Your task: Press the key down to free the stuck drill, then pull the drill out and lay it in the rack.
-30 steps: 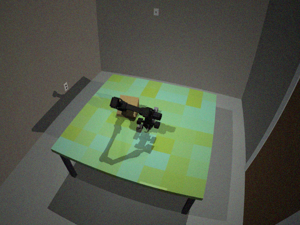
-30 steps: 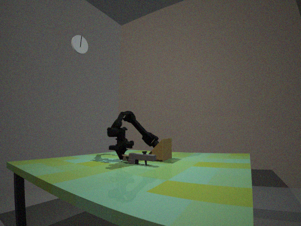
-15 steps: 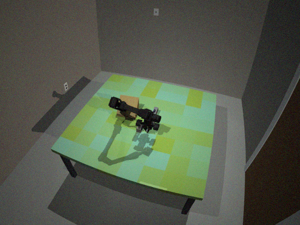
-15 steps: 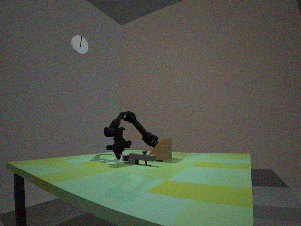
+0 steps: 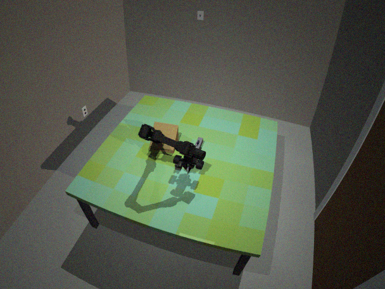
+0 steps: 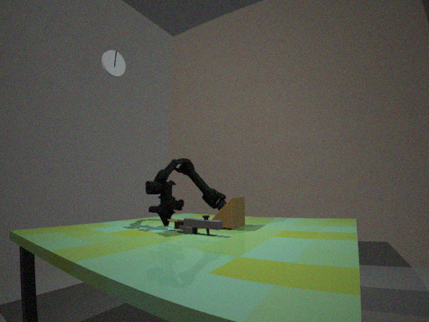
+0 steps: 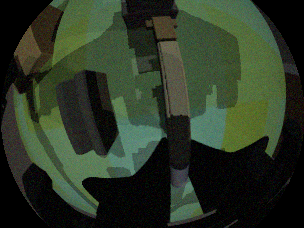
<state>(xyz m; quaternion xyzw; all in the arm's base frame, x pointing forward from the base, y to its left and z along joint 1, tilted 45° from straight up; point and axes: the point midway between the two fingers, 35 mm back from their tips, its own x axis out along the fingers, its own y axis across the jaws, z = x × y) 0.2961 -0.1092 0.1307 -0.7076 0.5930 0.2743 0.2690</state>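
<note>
My gripper (image 5: 187, 171) (image 6: 166, 224) (image 7: 178, 146) is shut on the drill (image 7: 174, 80) (image 6: 173, 220), a long bar with a brown collar, a tan shaft and a dark grip. The brown collar is at the dark mouth of the grey holder (image 6: 202, 223) (image 5: 201, 140); whether its end is fully clear is hard to tell. The black key (image 6: 206, 217) (image 5: 198, 142) stands on top of the holder. A low grey block with a dark side, which looks like the rack (image 7: 75, 117) (image 6: 187, 229), lies left of the drill in the wrist view, with nothing visible laid in it.
An orange-brown wedge block (image 5: 166, 129) (image 6: 236, 213) stands by the arm's base. It also shows at the upper left of the wrist view (image 7: 31, 47). The arm reaches over the patchwork table (image 5: 221, 196) and casts dark shadows on it.
</note>
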